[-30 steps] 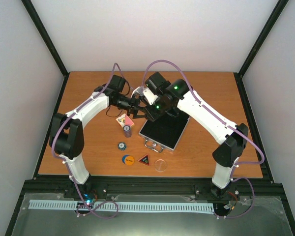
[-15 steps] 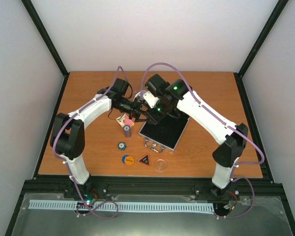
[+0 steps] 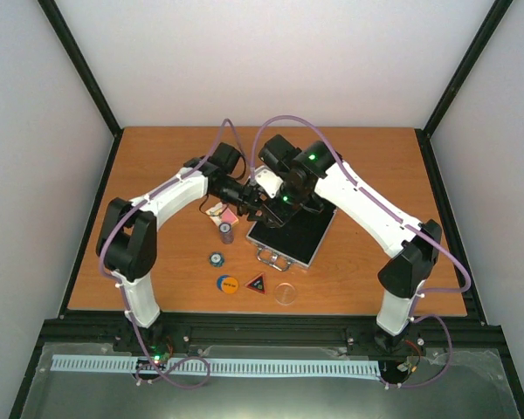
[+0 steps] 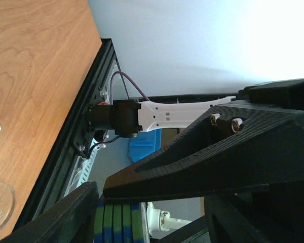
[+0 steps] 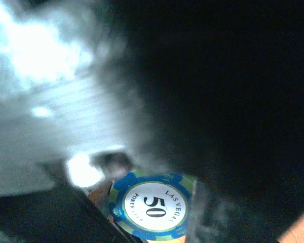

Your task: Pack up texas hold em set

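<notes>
Mid-air, left claw straddles a blue-green chip stack, jaws part-open, grip unclear; right claw alongside, blurred, state cannot be told

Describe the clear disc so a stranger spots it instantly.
On the wooden table, find the silver case in the middle. Between its handle and the near edge lies the clear disc, rightmost of four pieces. It alone is see-through; the neighbouring triangle is black and red.

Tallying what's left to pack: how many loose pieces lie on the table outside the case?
7: card pack, chip stack, single chip left of the case; orange disc, blue disc, triangle, clear disc near its handle. Others may be hidden.
</notes>
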`<state>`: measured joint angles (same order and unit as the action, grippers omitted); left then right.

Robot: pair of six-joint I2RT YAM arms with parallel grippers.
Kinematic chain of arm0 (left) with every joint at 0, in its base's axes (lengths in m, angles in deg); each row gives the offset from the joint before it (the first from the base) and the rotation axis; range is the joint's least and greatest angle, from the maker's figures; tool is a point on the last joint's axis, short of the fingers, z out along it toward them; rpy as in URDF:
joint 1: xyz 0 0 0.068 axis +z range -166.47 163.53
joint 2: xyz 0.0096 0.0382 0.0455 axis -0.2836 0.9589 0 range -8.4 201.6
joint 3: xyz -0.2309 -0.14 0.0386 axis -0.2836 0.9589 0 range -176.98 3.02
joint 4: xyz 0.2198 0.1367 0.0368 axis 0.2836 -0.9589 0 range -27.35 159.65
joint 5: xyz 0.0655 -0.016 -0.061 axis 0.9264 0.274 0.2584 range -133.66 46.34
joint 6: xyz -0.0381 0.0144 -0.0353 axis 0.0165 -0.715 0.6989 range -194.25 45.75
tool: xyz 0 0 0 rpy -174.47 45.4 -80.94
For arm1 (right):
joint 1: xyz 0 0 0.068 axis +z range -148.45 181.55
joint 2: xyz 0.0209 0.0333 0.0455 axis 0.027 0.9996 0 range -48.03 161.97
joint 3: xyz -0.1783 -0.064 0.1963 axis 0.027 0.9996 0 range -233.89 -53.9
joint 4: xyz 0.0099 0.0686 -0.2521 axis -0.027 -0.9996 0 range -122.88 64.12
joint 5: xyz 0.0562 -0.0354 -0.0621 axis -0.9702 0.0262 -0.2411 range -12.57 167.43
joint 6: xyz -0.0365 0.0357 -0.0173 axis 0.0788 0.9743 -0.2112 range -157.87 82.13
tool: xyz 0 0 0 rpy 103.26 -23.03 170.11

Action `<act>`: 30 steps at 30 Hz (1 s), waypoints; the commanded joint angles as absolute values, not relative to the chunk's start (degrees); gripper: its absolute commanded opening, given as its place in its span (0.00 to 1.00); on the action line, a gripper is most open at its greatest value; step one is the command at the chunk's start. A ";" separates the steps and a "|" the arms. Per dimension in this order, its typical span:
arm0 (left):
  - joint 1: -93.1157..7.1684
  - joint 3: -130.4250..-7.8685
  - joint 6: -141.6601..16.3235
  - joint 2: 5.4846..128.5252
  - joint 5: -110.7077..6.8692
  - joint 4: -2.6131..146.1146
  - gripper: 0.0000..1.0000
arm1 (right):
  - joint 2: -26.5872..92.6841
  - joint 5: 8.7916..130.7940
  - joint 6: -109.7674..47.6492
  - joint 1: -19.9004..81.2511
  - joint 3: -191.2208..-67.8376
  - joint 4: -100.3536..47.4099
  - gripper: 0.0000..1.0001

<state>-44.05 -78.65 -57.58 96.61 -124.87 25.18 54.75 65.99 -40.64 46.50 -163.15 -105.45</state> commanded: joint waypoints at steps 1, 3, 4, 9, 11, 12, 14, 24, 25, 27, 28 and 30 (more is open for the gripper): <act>-48.38 -80.21 -64.13 95.79 -129.08 19.63 0.58 | 53.65 68.72 -39.77 45.76 -165.02 -95.51 0.03; -48.38 -79.24 -64.03 94.72 -129.10 19.98 0.58 | 53.78 69.11 -39.81 45.48 -165.12 -95.32 0.03; -48.38 -78.47 -63.66 94.24 -129.09 20.53 0.57 | 53.89 69.38 -39.74 45.29 -165.23 -95.27 0.03; -48.38 -75.83 -62.04 92.16 -128.43 22.66 0.57 | 54.49 70.15 -39.56 44.33 -165.92 -95.13 0.03; -48.38 -75.27 -62.03 91.58 -128.30 22.79 0.57 | 54.54 70.62 -39.43 44.11 -166.10 -95.13 0.03; -48.38 -74.91 -61.92 91.27 -128.11 22.84 0.57 | 54.49 70.78 -39.50 43.97 -165.96 -95.13 0.03; -48.38 -74.53 -61.49 90.97 -127.76 23.19 0.58 | 54.30 70.92 -39.59 43.71 -165.58 -95.05 0.03; -47.41 -77.15 -62.71 91.70 -127.44 21.29 0.71 | 52.16 71.67 -38.48 42.51 -163.36 -95.19 0.03; -47.10 -77.17 -62.53 91.75 -127.45 21.38 0.72 | 52.04 71.71 -38.34 42.44 -162.87 -95.30 0.03; -46.33 -76.86 -62.19 91.36 -127.47 21.60 0.73 | 51.92 71.95 -38.15 42.42 -162.34 -95.40 0.03; -45.94 -76.54 -61.83 91.03 -127.42 21.97 0.73 | 51.95 72.12 -38.06 42.42 -162.20 -95.40 0.03; -45.38 -75.21 -60.16 89.83 -127.40 23.73 0.72 | 51.98 72.47 -38.05 42.37 -162.20 -95.33 0.03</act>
<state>-44.33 -76.42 -58.94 94.16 -124.15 25.77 53.09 63.52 -41.25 46.56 -162.19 -105.53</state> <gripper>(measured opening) 0.727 0.419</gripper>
